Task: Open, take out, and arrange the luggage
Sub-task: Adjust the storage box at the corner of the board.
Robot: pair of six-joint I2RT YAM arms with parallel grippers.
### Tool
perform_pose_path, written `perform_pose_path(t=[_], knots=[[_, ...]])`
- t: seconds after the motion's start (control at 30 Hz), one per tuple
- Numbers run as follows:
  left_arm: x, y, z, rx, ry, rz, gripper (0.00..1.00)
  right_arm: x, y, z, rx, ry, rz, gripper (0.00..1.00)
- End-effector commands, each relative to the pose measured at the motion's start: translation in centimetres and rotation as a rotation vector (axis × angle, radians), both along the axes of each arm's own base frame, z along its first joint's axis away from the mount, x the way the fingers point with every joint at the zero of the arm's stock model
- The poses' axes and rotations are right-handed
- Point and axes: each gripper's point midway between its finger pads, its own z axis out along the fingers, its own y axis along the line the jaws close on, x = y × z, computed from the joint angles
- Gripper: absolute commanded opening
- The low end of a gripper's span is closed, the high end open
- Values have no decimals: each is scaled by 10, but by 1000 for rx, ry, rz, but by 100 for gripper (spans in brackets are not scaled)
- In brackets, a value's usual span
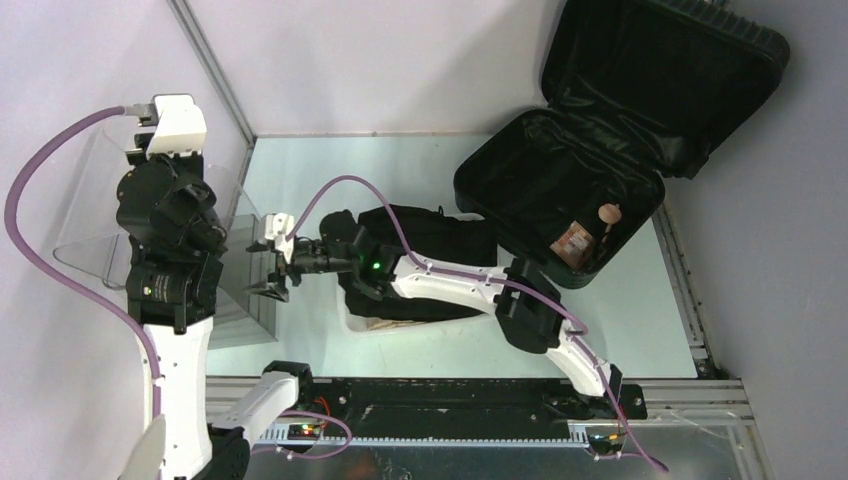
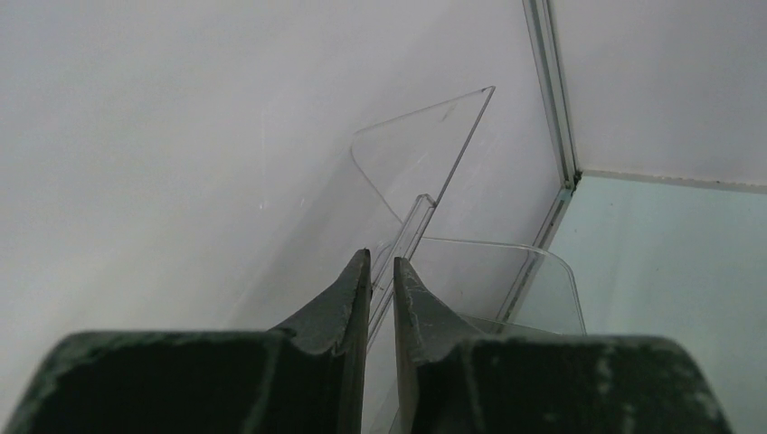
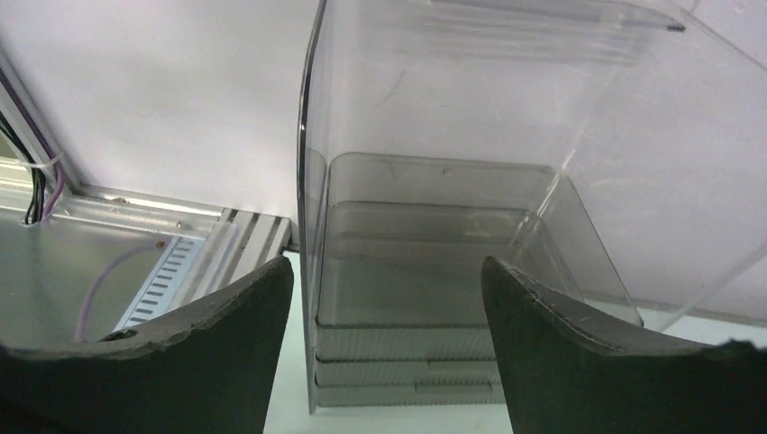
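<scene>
1 ribbed black hard-shell luggage lies open at 2 o'clock on the table, top view only; left jaws nearly closed, pinching 1 thin clear flap; right jaws wide apart, holding nothing, facing 1 clear box with 3 ribbed drawers.

Top looks down; both wrists closely face clear box.

black luggage lies open, far right corner.

Plain white walls around a pale green tabletop, aluminium rail up one corner.
</scene>
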Motion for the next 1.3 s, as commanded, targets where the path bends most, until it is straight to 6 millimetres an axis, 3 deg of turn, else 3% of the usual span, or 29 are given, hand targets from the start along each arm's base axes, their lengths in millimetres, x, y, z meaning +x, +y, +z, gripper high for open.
perform_pose_path(t=[0.0,0.43,0.53,0.63,0.77,0.93,1.07,1.1,1.13,1.17,1.2,1.23,1.27], knots=[[-11,8,-4,-16,13,53,19,-15,15,46,101,-81,49,78],[-8,6,-6,-14,26,37,19,-47,39,26,72,-24,105,72],[-10,9,-7,-5,36,54,19,-52,46,34,86,-26,93,71],[-11,9,-8,-3,32,51,19,-43,52,34,99,-4,24,68],[-8,2,-12,-20,30,7,19,-29,56,30,109,45,-45,55],[-10,2,-10,-6,33,4,19,-30,53,34,109,37,-28,26],[-14,3,0,4,13,4,20,-33,39,43,110,100,-21,3],[-13,3,1,6,16,7,20,-35,31,42,100,93,-30,2],[-12,4,3,7,13,13,20,-36,21,64,142,72,-42,0],[-13,5,4,12,15,21,20,-37,18,49,109,71,-50,0],[-12,6,5,16,16,26,20,-37,10,61,124,55,-60,0],[-13,8,5,28,27,42,20,-35,7,53,103,41,-71,0],[-11,10,3,35,32,53,21,-34,2,60,105,29,-84,0]])
